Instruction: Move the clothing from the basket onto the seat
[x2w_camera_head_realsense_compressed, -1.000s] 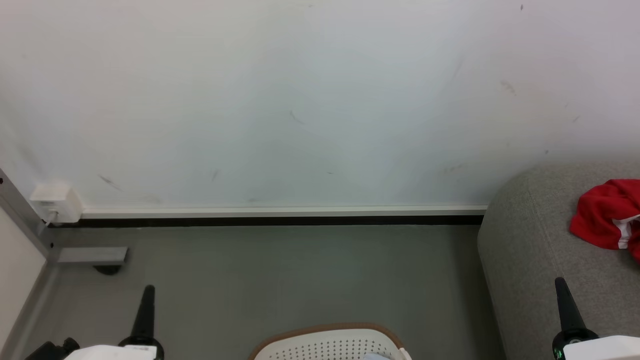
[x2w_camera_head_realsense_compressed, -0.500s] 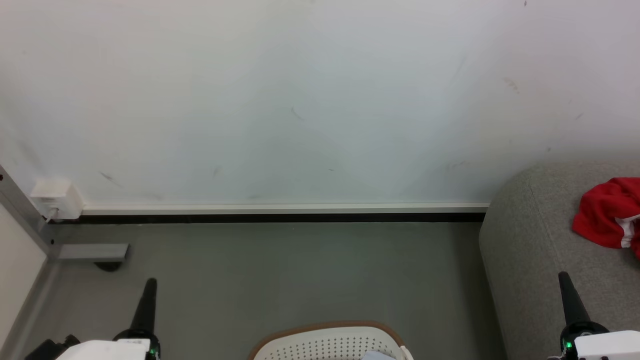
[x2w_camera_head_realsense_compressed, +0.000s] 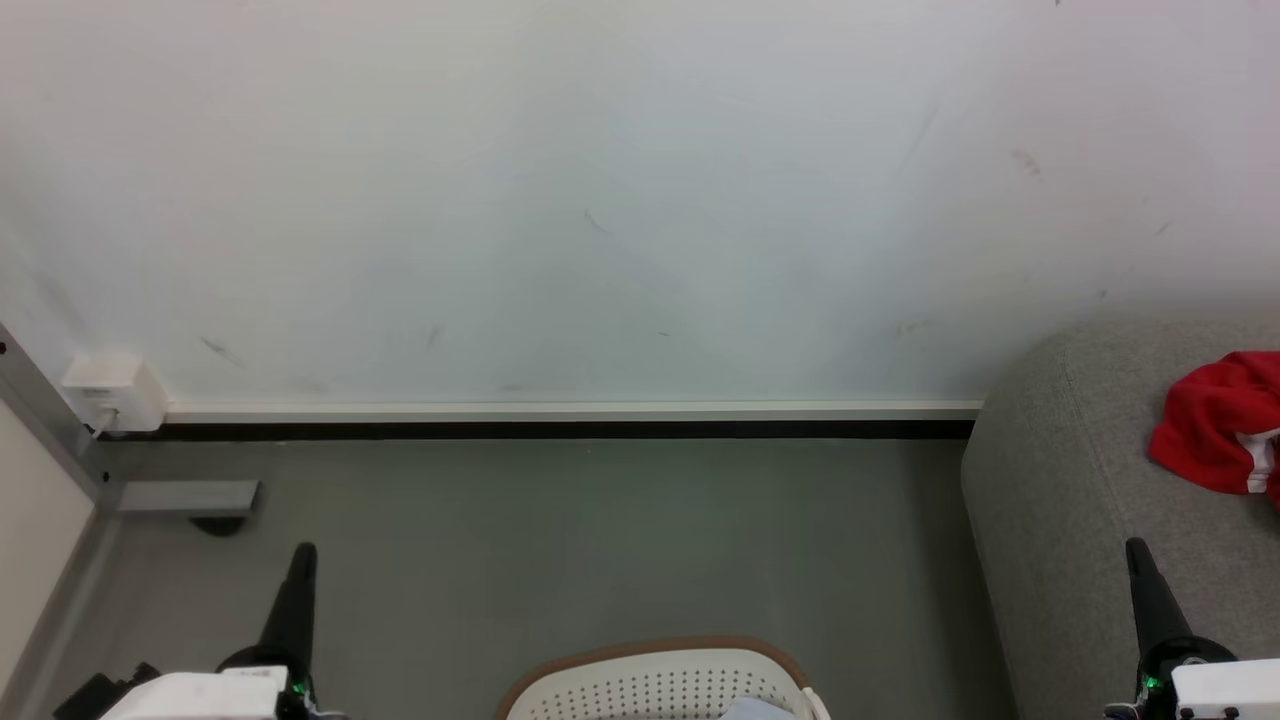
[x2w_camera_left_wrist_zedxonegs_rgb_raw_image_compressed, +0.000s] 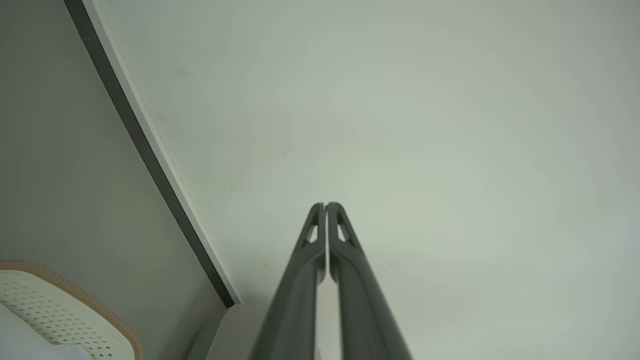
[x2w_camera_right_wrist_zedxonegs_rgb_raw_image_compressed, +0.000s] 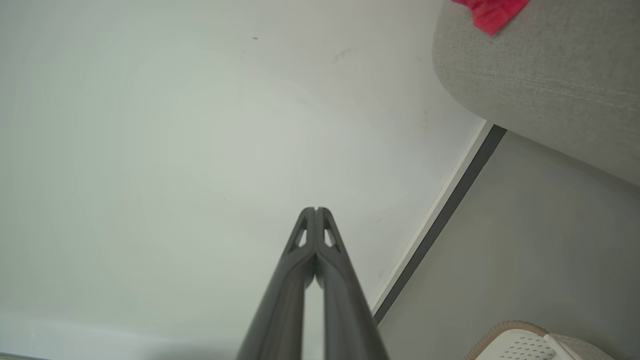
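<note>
The oval white perforated plastic basket stood on the grey floor before the pale wall, left of the grey upholstered seat, on which red fabric clothing lay.

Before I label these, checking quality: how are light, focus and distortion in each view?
Head view: soft even light, no glare, the clothing on the seat sharp but cut by the right edge. Left wrist view: greenish cast, dim corners, the left gripper softening toward the lens, the basket rim crisp. Right wrist view: same cast, the right gripper likewise soft low down, seat weave sharp.
</note>
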